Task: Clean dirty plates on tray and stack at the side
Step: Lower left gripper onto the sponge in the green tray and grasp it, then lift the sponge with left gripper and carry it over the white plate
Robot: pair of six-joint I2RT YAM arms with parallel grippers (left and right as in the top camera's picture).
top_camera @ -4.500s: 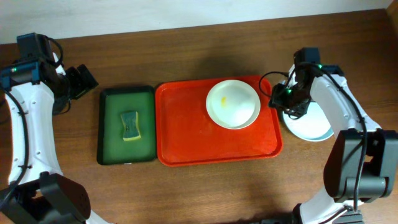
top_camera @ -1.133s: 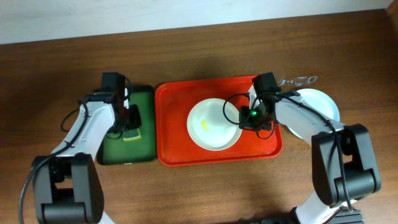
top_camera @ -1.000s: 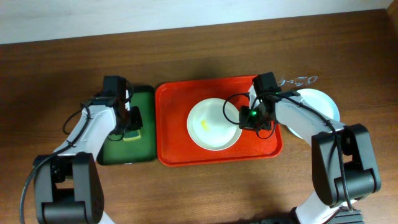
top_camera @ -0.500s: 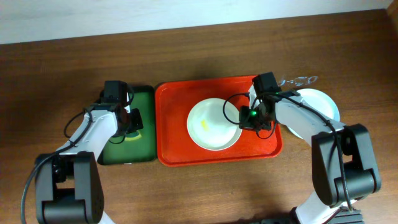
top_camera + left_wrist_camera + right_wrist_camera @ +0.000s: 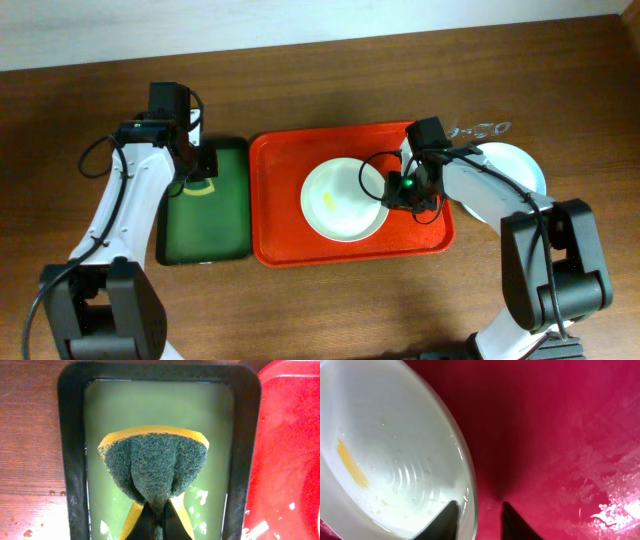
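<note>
A cream-white dirty plate (image 5: 343, 200) with a yellow smear (image 5: 351, 462) lies on the red-orange tray (image 5: 290, 235). My right gripper (image 5: 392, 190) straddles the plate's right rim, one finger inside the plate (image 5: 385, 445) and one over the tray; the jaws stand slightly apart, open, with a gap beside the rim. My left gripper (image 5: 198, 172) is shut on a green-and-yellow sponge (image 5: 152, 467), which hangs folded above the dark green tray (image 5: 70, 460). A pale mint-blue plate (image 5: 520, 165) rests on the table right of the red tray.
The dark green tray (image 5: 205, 235) sits just left of the red tray, its floor wet. Water drops speckle the red tray's floor (image 5: 600, 510). Bare wooden table (image 5: 320, 310) surrounds both trays. My right arm lies over part of the pale plate.
My left gripper closed on the sponge and lifted it off the green tray, moving toward the back. My right gripper's jaws stayed at the plate rim; the plate stayed put.
</note>
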